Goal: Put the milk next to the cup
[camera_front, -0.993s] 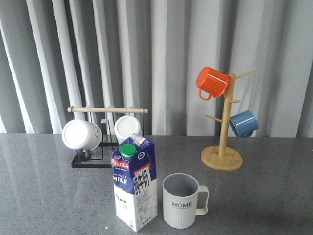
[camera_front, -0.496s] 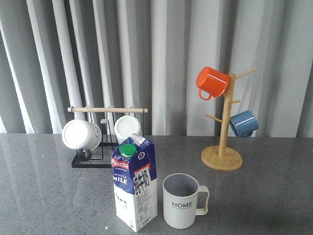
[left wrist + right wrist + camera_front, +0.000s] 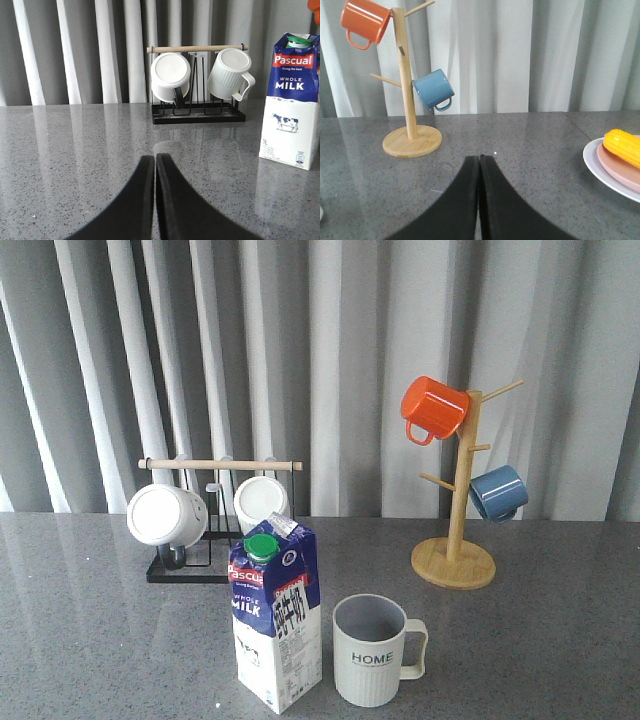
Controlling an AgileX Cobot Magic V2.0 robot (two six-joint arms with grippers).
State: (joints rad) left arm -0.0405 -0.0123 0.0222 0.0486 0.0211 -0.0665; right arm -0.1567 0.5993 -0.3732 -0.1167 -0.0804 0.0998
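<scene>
Two grippers, left (image 3: 154,165) and right (image 3: 479,167), are seen with fingers pressed together on nothing, while the milk (image 3: 275,618), upright near the counter's front edge just left of the cup (image 3: 372,650), is judged nearer the left gripper.

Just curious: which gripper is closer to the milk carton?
Left. The milk carton shows beyond the left gripper; the right gripper faces the mug tree instead.

milk (image 3: 291,107) upright beside mug rack (image 3: 198,80)
</scene>
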